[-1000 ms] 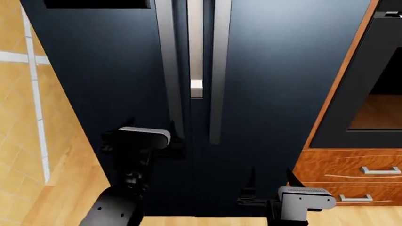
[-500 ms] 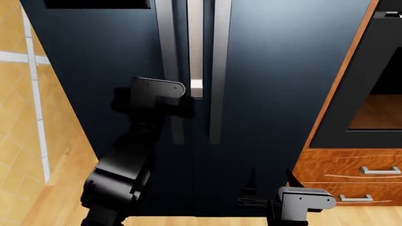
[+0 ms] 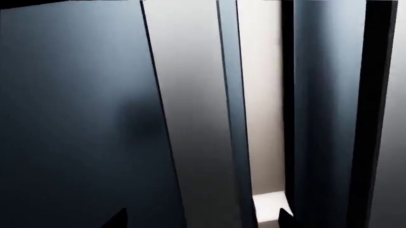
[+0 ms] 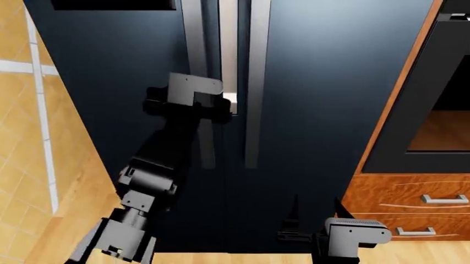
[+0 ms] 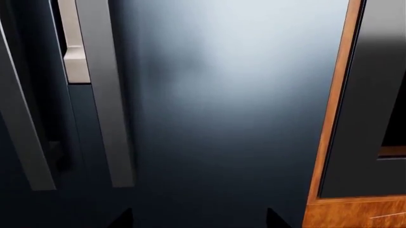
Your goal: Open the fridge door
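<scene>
The left gripper (image 4: 220,107) has climbed the fridge's (image 4: 331,82) left handle (image 4: 197,55), from near its lower end to about mid-height, arm stretched out further.

Head view down onto fridge (image 4: 331,82), wrists close, perhaps sharing handles (image 5: 104,95)

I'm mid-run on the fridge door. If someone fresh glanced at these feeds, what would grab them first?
The tall glossy navy-black two-door fridge fills the head view, its long silver handles flanking a pale gap at the centre. The left claw is raised against the left handle, while the right claw hangs low before the right door. Orange wooden drawers sit at the right.
</scene>
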Tool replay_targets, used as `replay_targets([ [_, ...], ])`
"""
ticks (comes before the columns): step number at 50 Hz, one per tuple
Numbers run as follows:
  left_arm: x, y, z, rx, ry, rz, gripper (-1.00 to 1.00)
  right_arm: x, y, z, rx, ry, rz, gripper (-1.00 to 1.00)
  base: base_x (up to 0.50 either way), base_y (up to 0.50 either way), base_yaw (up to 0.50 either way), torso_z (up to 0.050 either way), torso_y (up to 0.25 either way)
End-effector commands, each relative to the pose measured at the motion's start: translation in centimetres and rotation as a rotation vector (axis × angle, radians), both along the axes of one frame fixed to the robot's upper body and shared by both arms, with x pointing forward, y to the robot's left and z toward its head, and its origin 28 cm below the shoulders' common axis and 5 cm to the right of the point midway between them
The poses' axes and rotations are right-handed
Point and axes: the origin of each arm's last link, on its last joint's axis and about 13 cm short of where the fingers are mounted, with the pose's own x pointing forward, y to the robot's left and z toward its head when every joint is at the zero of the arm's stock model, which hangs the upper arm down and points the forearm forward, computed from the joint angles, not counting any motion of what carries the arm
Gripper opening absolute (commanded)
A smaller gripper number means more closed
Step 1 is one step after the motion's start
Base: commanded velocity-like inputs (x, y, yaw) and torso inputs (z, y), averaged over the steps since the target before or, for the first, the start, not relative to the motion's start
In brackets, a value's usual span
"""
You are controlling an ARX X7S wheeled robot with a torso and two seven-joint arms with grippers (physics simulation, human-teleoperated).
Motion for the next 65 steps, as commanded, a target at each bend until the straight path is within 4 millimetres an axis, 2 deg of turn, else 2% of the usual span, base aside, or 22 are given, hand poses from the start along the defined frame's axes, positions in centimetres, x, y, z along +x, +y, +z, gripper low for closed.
replay_targets([
  [1, 2.5, 0.3, 0.4, 0.019, 0.031, 0.016, 1.0, 0.0, 0.0, 0.0, 0.005, 0.003, 0.002, 1.0, 0.0, 0.0, 0.0, 0.0, 0.0],
  [17, 2.9, 1.0, -0.3, 0.019, 0.079, 0.092, 1.0, 0.1, -0.1, 0.0, 0.018, 0.006, 0.001, 1.0, 0.0, 0.0, 0.0, 0.0, 0.0],
  [18, 2.9, 0.9, -0.3, 0.022, 0.075, 0.097, -1.0, 0.1, -0.1, 0.0, 0.019, 0.006, 0.0, 1.0, 0.0, 0.0, 0.0, 0.0, 0.0],
  [23, 3.0, 0.8, -0.1, 0.021, 0.068, 0.118, -1.0, 0.1, -0.1, 0.0, 0.02, 0.005, 0.004, 1.0, 0.0, 0.0, 0.0, 0.0, 0.0],
  [34, 2.1, 0.2, -1.2, -0.032, 0.05, 0.075, -1.0, 0.1, 0.0, -0.1, 0.018, 0.006, 0.003, 1.0, 0.01, 0.0, 0.0, 0.0, 0.0],
  [51, -6.1, 0.5, -1.8, -0.023, 0.036, -0.011, -1.0, 0.1, 0.0, 0.0, 0.019, 0.005, 0.006, 1.0, 0.0, 0.0, 0.0, 0.0, 0.002],
  [56, -8.5, 1.4, -1.5, -0.034, 0.017, 0.003, -1.0, 0.1, 0.0, 0.0, 0.018, 0.006, 0.008, 1.0, 0.0, 0.0, 0.0, 0.0, 0.002],
  [60, -11.0, 2.4, -1.9, -0.03, -0.004, 0.013, -1.0, 0.1, 0.1, 0.0, 0.02, 0.008, 0.011, 1.0, 0.0, 0.0, 0.0, 0.0, 0.003],
  [62, -12.1, 2.9, -1.9, -0.072, -0.015, 0.017, -1.0, 0.1, 0.1, 0.0, 0.019, 0.008, 0.01, 1.0, 0.0, 0.0, 0.0, 0.0, 0.0],
  [65, -13.2, 3.9, -2.6, -0.035, -0.019, 0.052, -1.0, 0.2, 0.1, 0.0, 0.016, 0.008, 0.01, 1.0, 0.0, 0.0, 0.0, 0.0, 0.0],
])
